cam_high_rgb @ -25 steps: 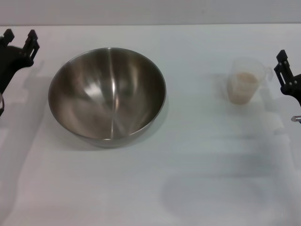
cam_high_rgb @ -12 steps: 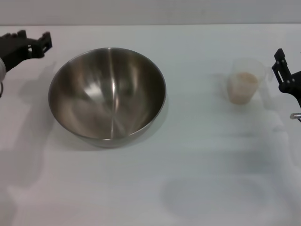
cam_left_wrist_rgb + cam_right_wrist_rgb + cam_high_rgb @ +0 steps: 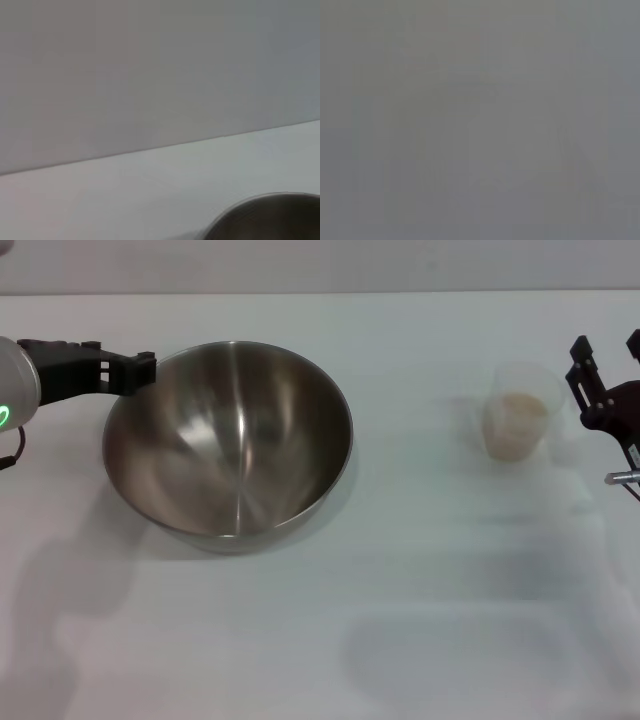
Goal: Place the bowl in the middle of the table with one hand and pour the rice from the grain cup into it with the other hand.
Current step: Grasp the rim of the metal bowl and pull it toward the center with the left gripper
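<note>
With left end effector at bowl rim | grain cup beside right end effector

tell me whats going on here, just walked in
A two-armed robot is setting up to pour rice. Its left gripper is at the rim of the empty steel bowl, which sits left of the table's middle. The right gripper, fingers open, is beside the grain cup, not holding it. The rice is in the cup.

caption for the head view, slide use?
Left gripper at the bowl rim; right gripper beside the grain cup of rice.
</note>
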Robot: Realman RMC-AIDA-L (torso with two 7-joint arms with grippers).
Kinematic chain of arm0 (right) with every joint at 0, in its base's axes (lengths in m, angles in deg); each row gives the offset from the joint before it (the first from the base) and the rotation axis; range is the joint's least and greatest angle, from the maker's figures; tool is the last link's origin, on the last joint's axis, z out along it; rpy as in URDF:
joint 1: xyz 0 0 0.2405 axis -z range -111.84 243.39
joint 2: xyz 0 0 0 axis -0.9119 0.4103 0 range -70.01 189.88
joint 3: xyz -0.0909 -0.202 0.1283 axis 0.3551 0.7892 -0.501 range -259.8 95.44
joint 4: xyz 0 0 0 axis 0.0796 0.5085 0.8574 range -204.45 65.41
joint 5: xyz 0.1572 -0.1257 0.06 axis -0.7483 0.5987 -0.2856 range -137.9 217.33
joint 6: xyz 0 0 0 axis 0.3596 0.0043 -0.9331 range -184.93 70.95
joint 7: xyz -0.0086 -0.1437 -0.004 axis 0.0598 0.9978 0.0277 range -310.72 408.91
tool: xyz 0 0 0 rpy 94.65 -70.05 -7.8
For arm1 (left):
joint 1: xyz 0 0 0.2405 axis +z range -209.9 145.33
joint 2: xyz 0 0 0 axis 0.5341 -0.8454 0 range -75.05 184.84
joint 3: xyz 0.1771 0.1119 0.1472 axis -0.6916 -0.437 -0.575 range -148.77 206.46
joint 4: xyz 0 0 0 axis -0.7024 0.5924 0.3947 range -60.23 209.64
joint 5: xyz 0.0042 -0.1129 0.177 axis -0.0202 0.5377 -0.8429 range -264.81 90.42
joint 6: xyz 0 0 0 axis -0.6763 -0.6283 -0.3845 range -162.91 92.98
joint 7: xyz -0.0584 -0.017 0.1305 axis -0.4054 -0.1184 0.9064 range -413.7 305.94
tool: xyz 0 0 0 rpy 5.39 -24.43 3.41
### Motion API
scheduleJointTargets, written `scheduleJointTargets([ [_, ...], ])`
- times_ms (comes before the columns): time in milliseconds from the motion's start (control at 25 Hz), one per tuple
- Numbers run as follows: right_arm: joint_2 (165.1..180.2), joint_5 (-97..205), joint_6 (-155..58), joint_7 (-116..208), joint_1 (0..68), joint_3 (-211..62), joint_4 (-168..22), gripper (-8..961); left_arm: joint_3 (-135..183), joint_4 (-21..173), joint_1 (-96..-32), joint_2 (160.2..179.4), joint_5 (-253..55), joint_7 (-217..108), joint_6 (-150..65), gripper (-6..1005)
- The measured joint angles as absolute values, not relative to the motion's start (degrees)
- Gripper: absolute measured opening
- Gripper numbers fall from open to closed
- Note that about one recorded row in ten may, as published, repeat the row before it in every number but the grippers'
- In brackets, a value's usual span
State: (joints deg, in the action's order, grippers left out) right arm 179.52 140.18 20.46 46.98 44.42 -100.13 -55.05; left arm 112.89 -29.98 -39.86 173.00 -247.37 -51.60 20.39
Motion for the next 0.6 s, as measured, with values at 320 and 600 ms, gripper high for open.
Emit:
scheduleJointTargets([
  [320,179.53,140.38,20.17,50.85,43.96,-99.83,-54.81,639,115.09,-30.81,-41.51,173.20,-246.47,-52.36,24.84,517],
  [600,179.57,140.48,20.36,56.35,44.35,-99.65,-52.43,639,117.35,-28.95,-45.15,173.14,-246.34,-53.63,30.09,508],
])
